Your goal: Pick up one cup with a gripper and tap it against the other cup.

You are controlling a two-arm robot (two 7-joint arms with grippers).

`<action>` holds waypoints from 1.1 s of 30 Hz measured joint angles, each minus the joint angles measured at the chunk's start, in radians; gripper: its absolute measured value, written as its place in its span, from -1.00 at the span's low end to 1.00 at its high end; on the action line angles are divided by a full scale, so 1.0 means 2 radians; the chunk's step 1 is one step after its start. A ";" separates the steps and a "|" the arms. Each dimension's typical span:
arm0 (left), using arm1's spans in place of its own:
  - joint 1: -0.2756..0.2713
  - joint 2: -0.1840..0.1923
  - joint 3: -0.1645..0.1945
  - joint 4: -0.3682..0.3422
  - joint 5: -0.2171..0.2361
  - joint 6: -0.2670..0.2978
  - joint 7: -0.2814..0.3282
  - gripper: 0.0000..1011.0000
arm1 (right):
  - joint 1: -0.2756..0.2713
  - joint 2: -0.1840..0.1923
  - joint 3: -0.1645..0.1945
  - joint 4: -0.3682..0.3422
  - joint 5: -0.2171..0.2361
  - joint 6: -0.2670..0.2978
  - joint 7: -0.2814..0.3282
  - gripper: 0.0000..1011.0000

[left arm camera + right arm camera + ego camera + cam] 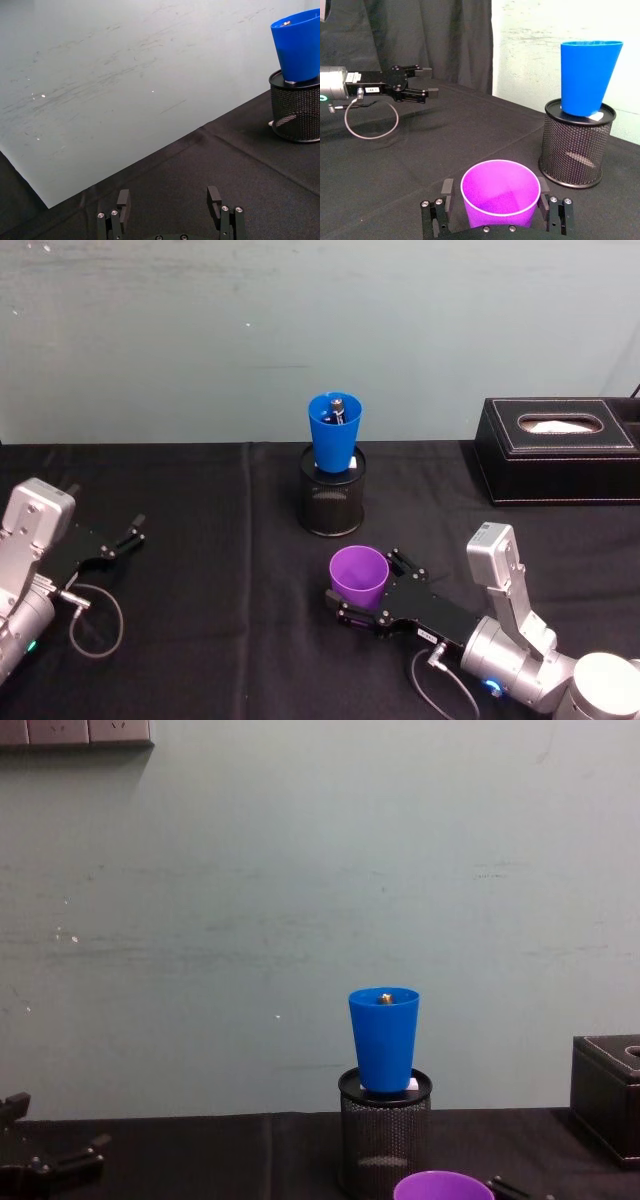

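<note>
While spread fingers of the right gripper straddle the purple plastic tapered tumbler just before the black mesh cylindrical holder, gripping nothing, uneven closing could tip it; hard tap may knock bright blue plastic tumbler off holder. Left gripper spread, empty, well left of holder.

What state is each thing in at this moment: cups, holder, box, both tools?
purple cup: upright on the table, between the fingers of the right tool.
blue cup: upright, standing on the top of the mesh holder.
mesh holder: upside down on the table.
tissue box: tissue showing in its slot.
right tool: open, astride the purple cup.
left tool: open, empty, at the table's left.
</note>
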 joint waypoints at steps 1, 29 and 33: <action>0.000 0.000 0.000 0.000 0.000 0.000 0.000 0.98 | 0.000 -0.001 0.000 0.000 -0.002 -0.001 0.000 0.98; 0.000 0.000 0.000 0.000 0.000 0.000 0.000 0.98 | 0.000 -0.001 0.001 -0.001 -0.004 -0.002 -0.002 0.50; 0.000 0.000 0.000 0.000 0.000 0.000 0.000 0.98 | 0.000 -0.001 0.001 -0.001 -0.004 -0.002 -0.002 0.48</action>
